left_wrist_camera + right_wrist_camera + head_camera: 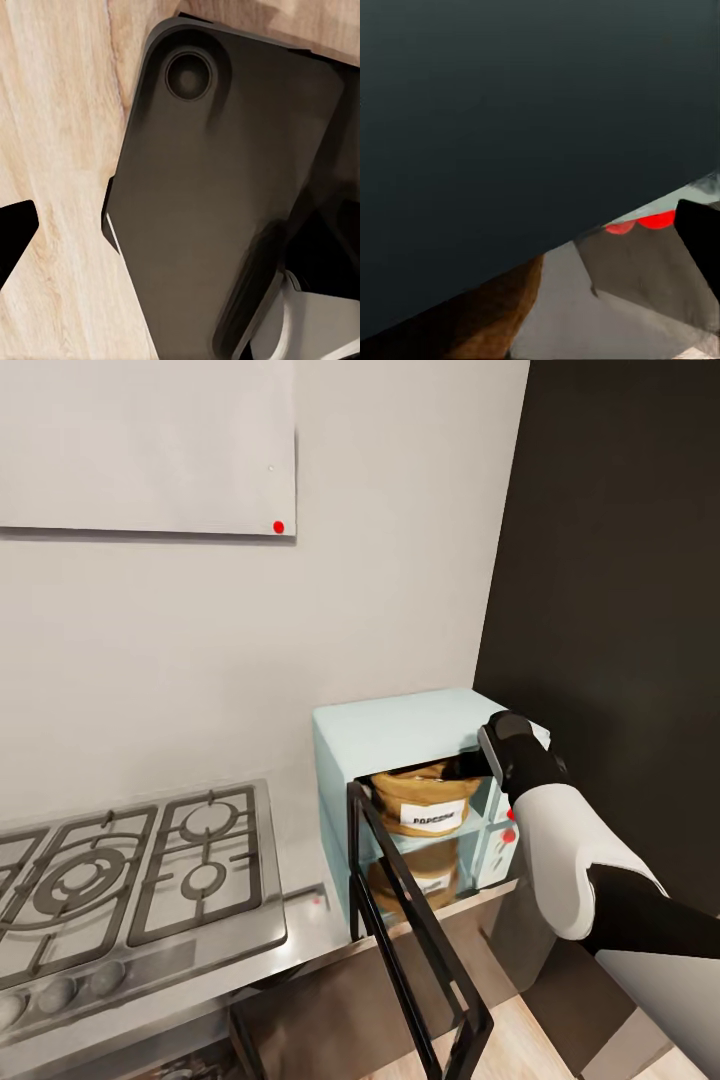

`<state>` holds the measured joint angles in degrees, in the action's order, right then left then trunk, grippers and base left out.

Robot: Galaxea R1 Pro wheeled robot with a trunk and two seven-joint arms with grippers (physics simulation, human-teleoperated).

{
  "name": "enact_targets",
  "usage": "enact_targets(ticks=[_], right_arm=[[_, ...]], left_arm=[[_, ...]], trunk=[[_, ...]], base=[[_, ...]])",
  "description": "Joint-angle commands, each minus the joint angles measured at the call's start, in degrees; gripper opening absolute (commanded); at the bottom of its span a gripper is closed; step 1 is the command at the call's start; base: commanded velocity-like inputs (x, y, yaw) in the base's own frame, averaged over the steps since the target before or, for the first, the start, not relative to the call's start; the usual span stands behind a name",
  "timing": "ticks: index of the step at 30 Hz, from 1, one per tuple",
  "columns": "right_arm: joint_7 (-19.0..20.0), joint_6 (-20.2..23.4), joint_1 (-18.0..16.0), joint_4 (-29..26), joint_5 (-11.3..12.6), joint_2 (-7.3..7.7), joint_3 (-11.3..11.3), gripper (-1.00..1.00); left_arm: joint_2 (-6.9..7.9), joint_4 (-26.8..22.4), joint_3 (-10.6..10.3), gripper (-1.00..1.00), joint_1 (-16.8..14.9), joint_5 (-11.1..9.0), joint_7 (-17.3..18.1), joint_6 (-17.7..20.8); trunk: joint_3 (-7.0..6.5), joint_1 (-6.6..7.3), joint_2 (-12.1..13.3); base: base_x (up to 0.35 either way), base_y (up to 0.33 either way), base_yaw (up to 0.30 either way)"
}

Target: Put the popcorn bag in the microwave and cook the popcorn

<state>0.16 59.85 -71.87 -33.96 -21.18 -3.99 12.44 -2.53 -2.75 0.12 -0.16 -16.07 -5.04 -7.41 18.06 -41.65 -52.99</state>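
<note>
Microwave: the pale mint-blue boxy microwave (395,732) stands on the glossy grey steel table (300,945), against the light wall and beside a dark wall panel; its dark-framed glass door (415,940) hangs swung wide open toward the camera
Popcorn bag: the small squat tan-brown popcorn bag (425,800) with a rolled rim and a white label sits upright inside the microwave's open cavity; a second tan shape shows just below it in the head view, and whether that is a reflection I cannot tell; a brown patch of the sack (480,319) shows at the edge of the right wrist view
Right arm: the white-and-black right arm reaches into the mouth of the cavity; the right gripper (470,765) is at the bag's rim; whether the jaws are released or clenched I cannot tell, since they are mostly hidden
Red marks: two red dots (510,826) show on the microwave's side panel just beside the arm; also seen in the right wrist view (641,223)
Left wrist view: a dark rounded plate (217,187) over the pale wooden floor (52,150); the state of the left jaws cannot be told
Hob: a steel gas hob with dark grates (120,880) lies on the table, close beside the microwave
</note>
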Motion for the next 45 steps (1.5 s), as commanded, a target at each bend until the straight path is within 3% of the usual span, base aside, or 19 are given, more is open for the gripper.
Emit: enact_targets(ticks=[1, 15, 20, 25, 29, 45], right_arm=[[0.02, 0.15, -0.47, -0.26, -1.08, -0.02, 0.39, 1.00], [0.27, 0.15, -0.47, -3.32, -0.89, -0.22, 0.63, 1.00], [2.72, 0.15, -0.47, -5.88, -0.93, -0.23, 0.73, 1.00], [7.76, 0.15, -0.47, -12.97, -0.96, -0.25, 0.74, 1.00], [8.92, 0.15, -0.47, -15.87, -0.94, -0.20, 0.77, 1.00], [8.88, 0.15, 0.69, -15.84, -1.31, 0.35, 0.65, 1.00]], left_arm=[[-0.02, 0.01, -0.03, 1.00, -0.02, -0.19, -0.14, -0.15], [-0.10, 0.02, -0.03, 1.00, -0.02, -0.22, -0.14, -0.23], [-0.19, 0.01, -0.03, 1.00, -0.02, -0.21, -0.14, -0.24], [-0.19, 0.02, -0.03, 1.00, -0.02, -0.20, -0.14, -0.24], [-0.19, 0.02, -0.03, 1.00, -0.02, -0.21, -0.14, -0.24], [-0.19, 0.02, -0.02, 1.00, -0.02, -0.23, -0.14, -0.24]], trunk=[[0.06, -0.60, -0.02], [0.06, -0.60, -0.02], [0.06, -0.60, -0.02], [0.06, -0.60, -0.02], [0.06, -0.60, -0.02], [0.06, -0.60, -0.02]], base=[[0.000, 0.000, 0.000], [-0.090, 0.000, 0.000], [-0.316, 0.000, 0.000], [-0.269, 0.000, 0.000], [-0.252, 0.000, 0.000], [-0.129, 0.000, 0.000]])
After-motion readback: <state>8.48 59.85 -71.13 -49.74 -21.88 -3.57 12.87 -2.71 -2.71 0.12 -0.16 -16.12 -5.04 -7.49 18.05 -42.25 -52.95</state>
